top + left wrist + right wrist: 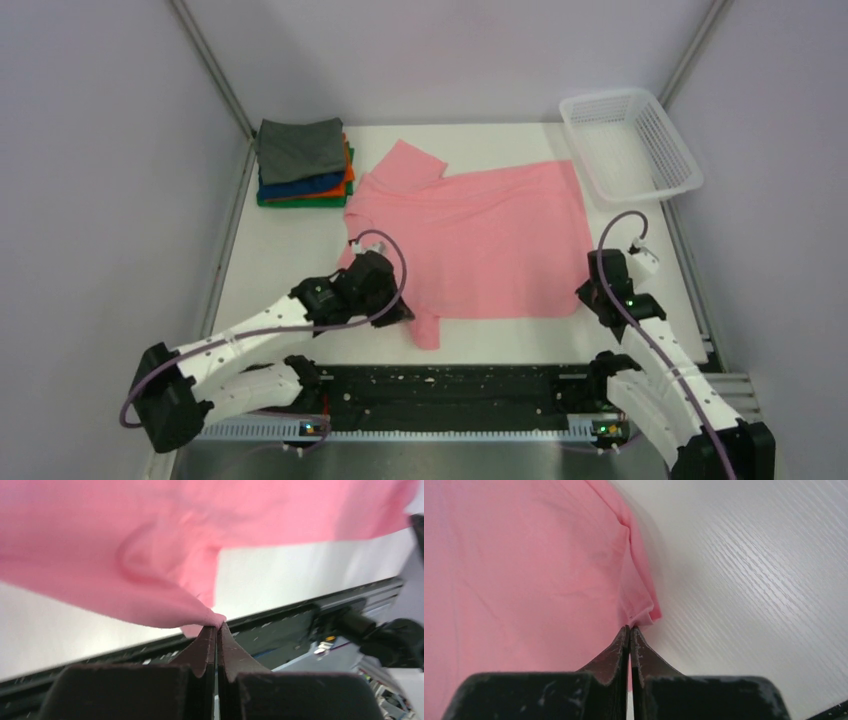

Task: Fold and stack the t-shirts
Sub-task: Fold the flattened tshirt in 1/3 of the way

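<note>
The pink t-shirt lies spread across the middle of the table, one sleeve toward the back left. My left gripper is shut on the shirt's near left edge by the near sleeve; in the left wrist view the jaws pinch a fold of pink cloth and lift it. My right gripper is shut on the shirt's near right hem corner; the right wrist view shows the tips closed on that corner. A folded stack of shirts, dark grey on top with blue, orange and green below, sits at the back left.
A white mesh basket stands at the back right corner. A black rail runs along the near table edge between the arm bases. Walls close in the left, right and back sides.
</note>
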